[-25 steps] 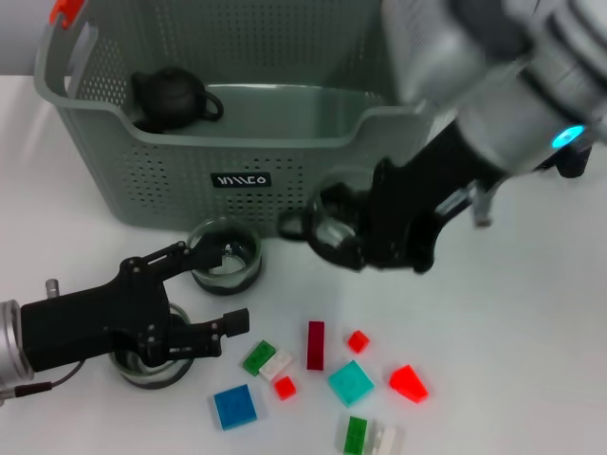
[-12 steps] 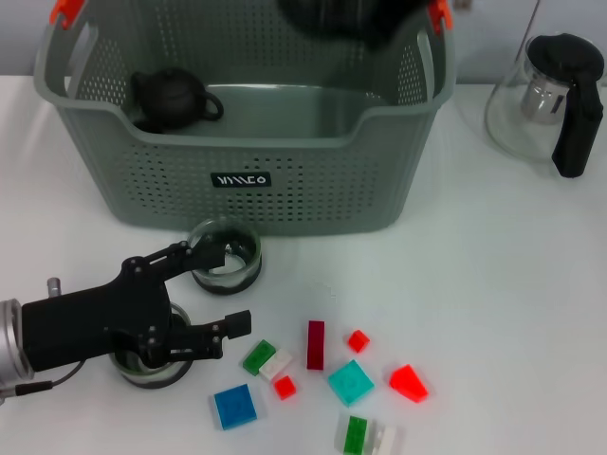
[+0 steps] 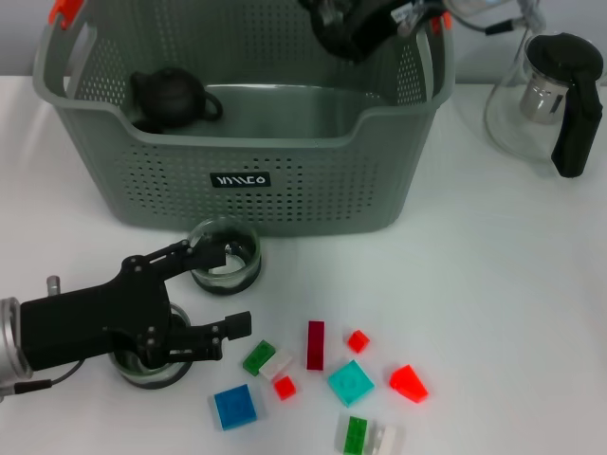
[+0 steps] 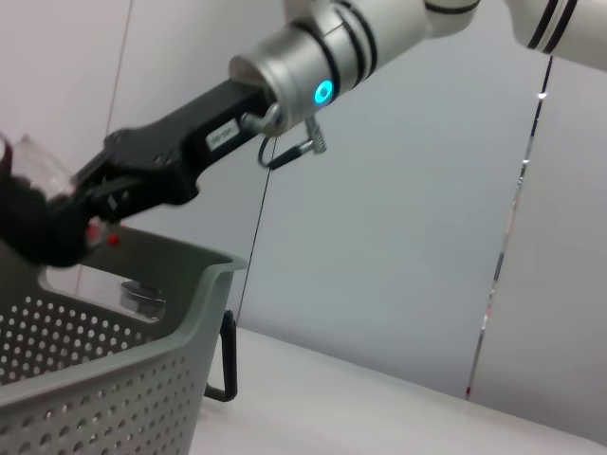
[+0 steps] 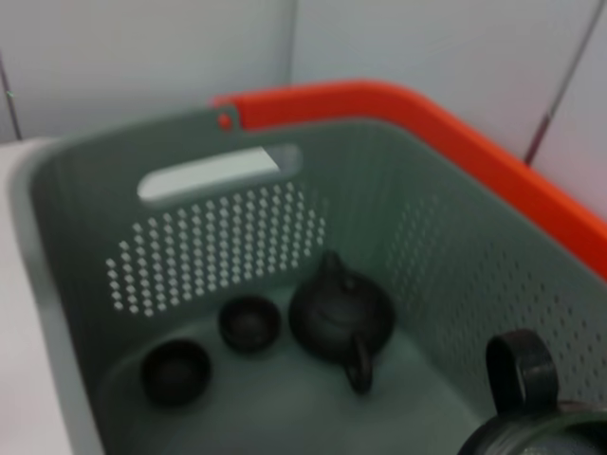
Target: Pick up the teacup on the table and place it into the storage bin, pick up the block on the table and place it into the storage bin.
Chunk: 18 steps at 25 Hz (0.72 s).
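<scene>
The grey-green perforated storage bin stands at the back of the table with a black teapot inside. My right gripper is above the bin's far right corner, shut on a glass teacup with a black handle. The right wrist view looks down into the bin. My left gripper is open, held well above the table at the front left, between two glass teacups, one by the bin's front wall and one under the arm. Several blocks lie at the front, among them a blue one and a dark red one.
A glass jug with a black lid and handle stands at the back right. Two small dark cups lie on the bin floor beside the teapot. Teal and red blocks lie at the front middle.
My right gripper has lifted the teacup from in front of the bin up and back over the bin's far right corner. The left arm has not moved.
</scene>
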Motion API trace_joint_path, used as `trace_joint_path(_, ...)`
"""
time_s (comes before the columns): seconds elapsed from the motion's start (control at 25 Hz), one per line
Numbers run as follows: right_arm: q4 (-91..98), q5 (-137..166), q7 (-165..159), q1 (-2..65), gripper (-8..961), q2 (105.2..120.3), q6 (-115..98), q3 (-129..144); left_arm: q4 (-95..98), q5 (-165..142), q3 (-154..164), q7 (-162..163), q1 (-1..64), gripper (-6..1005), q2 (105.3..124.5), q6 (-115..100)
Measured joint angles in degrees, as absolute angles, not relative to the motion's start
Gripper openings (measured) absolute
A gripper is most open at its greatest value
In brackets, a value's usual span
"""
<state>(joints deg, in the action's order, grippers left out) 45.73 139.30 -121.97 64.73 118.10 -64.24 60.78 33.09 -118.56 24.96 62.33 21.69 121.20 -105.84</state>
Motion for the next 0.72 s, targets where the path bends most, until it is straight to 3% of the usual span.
trace_joint_path(0.72, 36.5, 140.5, -122.0, 65.8, 56, 119.01, -54.8, 65.4, 33.1, -118.6, 25.1, 62.1, 22.4, 875, 120.94, -106.9)
